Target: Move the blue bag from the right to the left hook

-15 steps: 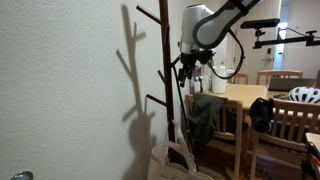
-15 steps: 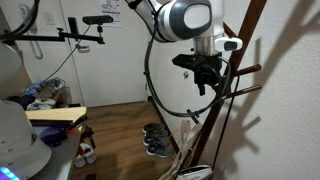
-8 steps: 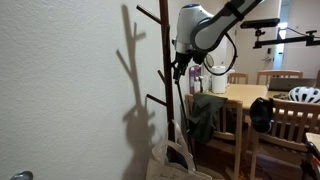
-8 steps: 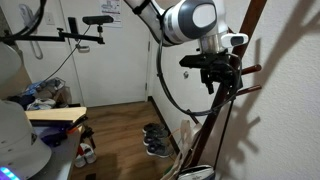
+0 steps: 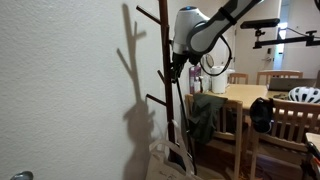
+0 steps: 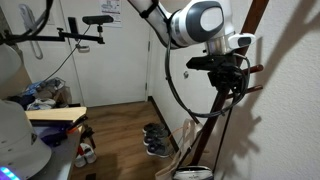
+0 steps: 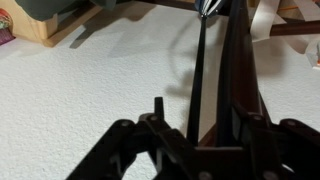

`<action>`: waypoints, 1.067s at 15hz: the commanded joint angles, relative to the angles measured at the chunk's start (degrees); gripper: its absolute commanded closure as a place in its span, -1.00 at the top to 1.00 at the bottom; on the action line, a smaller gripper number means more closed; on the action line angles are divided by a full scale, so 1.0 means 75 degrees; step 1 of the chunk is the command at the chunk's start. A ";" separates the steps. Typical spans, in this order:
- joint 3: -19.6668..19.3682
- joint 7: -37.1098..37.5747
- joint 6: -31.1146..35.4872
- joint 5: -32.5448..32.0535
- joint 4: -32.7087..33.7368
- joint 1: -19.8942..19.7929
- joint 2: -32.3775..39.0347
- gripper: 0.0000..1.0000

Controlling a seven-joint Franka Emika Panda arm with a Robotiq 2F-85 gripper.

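A dark wooden coat rack stands against the white wall in both exterior views [image 5: 168,95] [image 6: 232,110]. My gripper [image 5: 178,68] [image 6: 233,85] is up against its pole at mid height. In the wrist view a thin dark strap [image 7: 197,70] runs between my open fingers [image 7: 198,120], with the pole beside them. The strap leads to a small light-blue patch of the blue bag [image 7: 207,8] at the top edge. The rest of the bag is out of that view. I can make the bag out at the bottom edge of the second exterior view.
A cream-white tote bag [image 5: 170,160] [image 6: 186,141] sits at the foot of the rack, with its straps [image 7: 266,20] by the pole. A wooden table [image 5: 248,95] with chairs, a white helmet [image 5: 305,95] and shoes on the floor [image 6: 155,140] are nearby.
My gripper has moved sideways toward the rack and now sits around the strap, beside the pole. The rack has not moved, but the bags have shifted a little.
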 commanded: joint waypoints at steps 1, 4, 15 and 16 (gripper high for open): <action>-0.0302 0.0554 0.0126 -0.0540 0.0049 0.0172 0.0067 -0.34; -0.0403 0.0935 0.0170 -0.0781 -0.0045 0.0248 0.0034 -0.74; -0.0121 0.2894 -0.2657 -0.1441 -0.0311 0.0790 -0.1400 -0.93; -0.0031 0.3060 -0.2885 -0.1453 -0.0367 0.0760 -0.1605 -0.93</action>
